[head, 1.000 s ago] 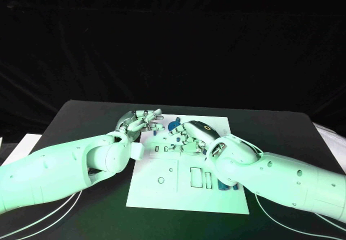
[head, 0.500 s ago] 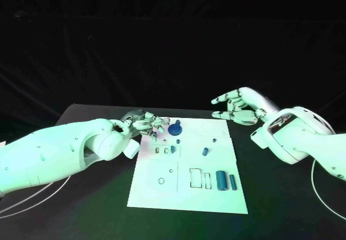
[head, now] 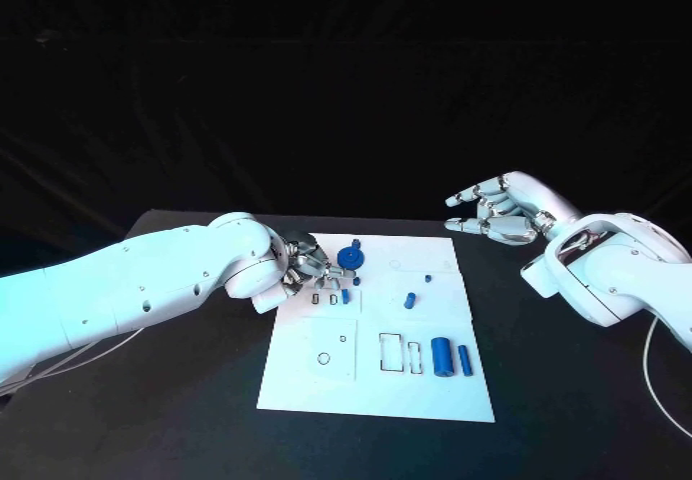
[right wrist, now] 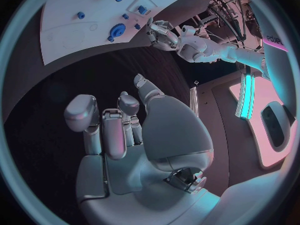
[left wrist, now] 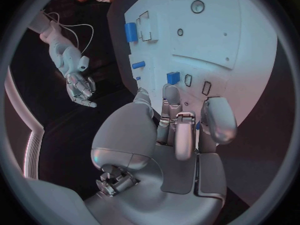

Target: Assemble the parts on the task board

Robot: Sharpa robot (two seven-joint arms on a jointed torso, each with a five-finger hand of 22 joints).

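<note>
Your left hand (head: 300,268) sits low over the far left corner of the task board (head: 310,380), fingers curled loosely downward beside the round blue part (head: 351,259). From the head view you cannot tell whether the fingertips touch the board or that part. In the left wrist view the fingers (left wrist: 177,135) point down at the board near a small blue block (left wrist: 172,77), slightly spread, nothing visibly held between them. Your right hand (head: 495,210) hangs in the air beyond the board's far right corner, well apart from it, fingers bent but separated, palm empty; the right wrist view confirms the hand (right wrist: 119,130) carries nothing, dark table below it. On the board: the round blue part stands near the far edge, a short blue peg (head: 411,299) lies tilted near the middle, a tiny blue piece (head: 427,277) just beyond it. Near the right edge, a thick blue cylinder (head: 441,356) and a thinner blue rod (head: 464,360) lie side by side, just beside the rectangular outlines (head: 392,353). A small ring mark (head: 323,358) sits on the left half.
</note>
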